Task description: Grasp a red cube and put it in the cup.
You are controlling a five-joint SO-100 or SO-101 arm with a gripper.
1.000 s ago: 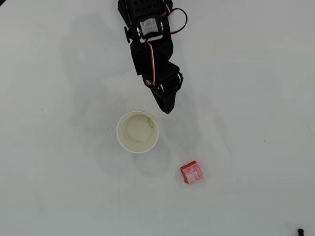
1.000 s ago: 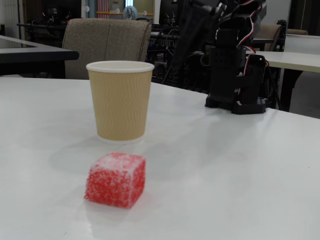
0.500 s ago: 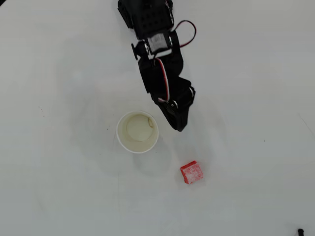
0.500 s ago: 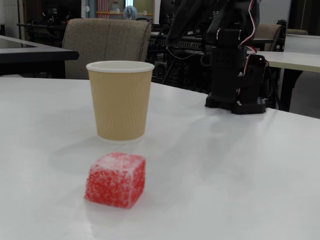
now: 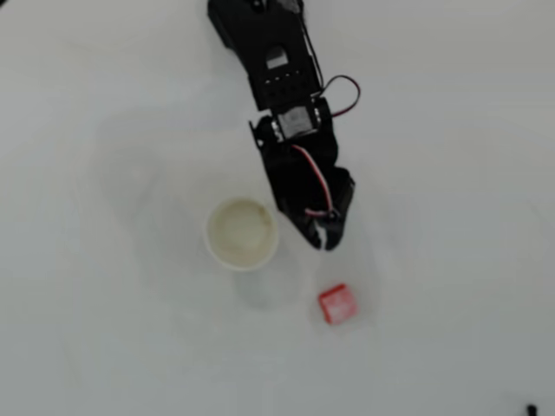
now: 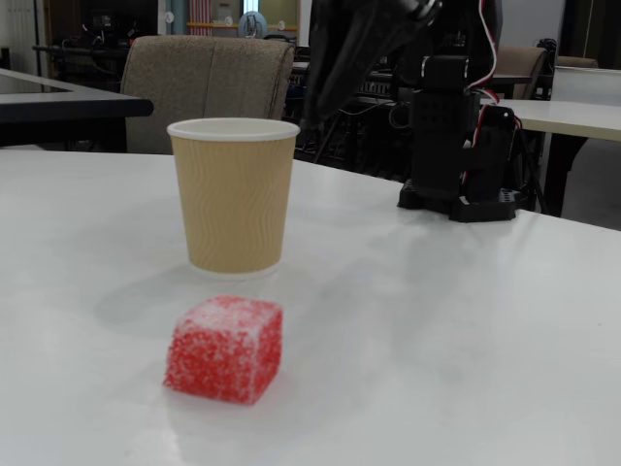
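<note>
The red cube (image 5: pixel 336 303) with a whitish top lies on the white table, below and right of the cup in the overhead view. It sits nearest the camera in the fixed view (image 6: pixel 225 348). The cup (image 5: pixel 241 234) stands upright and looks empty; its tan ribbed wall shows in the fixed view (image 6: pixel 233 194). My gripper (image 5: pixel 324 243) hangs above the table between cup and cube, a short way above the cube in the overhead view. In the fixed view it reaches over the cup's right side (image 6: pixel 310 112). The overhead view is blurred; a thin pale slit shows at the tip, too faint to read.
The arm's black base (image 6: pixel 456 146) stands at the table's far side, at the top edge of the overhead view (image 5: pixel 260 26). A padded chair (image 6: pixel 209 78) and other tables stand behind the table. White tabletop (image 5: pixel 451 173) stretches all around.
The arm has stretched out from its base, carrying the gripper past the cup's right side toward the red cube. Cup and cube have stayed put.
</note>
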